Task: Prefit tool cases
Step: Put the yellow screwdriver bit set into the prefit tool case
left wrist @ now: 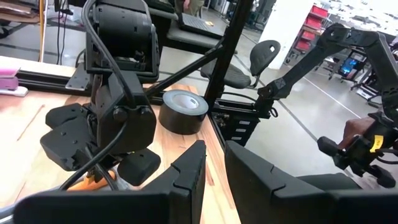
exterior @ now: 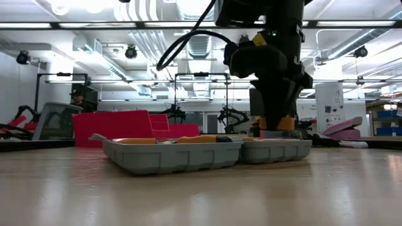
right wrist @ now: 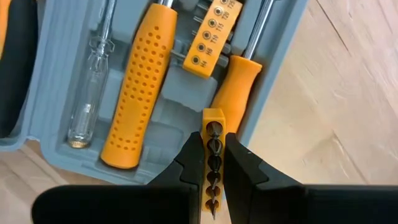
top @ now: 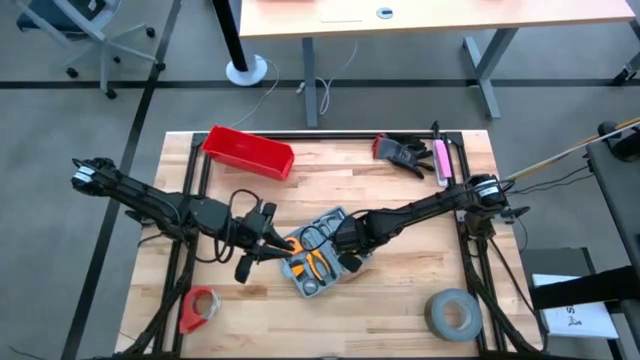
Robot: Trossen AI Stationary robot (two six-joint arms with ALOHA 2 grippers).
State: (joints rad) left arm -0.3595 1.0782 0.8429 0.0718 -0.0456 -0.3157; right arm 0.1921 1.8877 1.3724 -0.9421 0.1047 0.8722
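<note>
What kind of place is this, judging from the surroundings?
Probably a robotics lab or workshop: a wooden table on a grey floor, more robot arms behind, exposed ceiling ducts and an office chair.

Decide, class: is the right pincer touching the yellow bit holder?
Touching. The right wrist view shows the right pincer closed on the yellow bit holder, both fingers pressed against its sides, above the tool case.

Grey-blue tool case, orange tools, pale wood table

Perforated orange handles lie in grey recesses; the black right pincer pinches a yellow bit strip. Red bin, grey tape roll, pink tool lie nearby.
</note>
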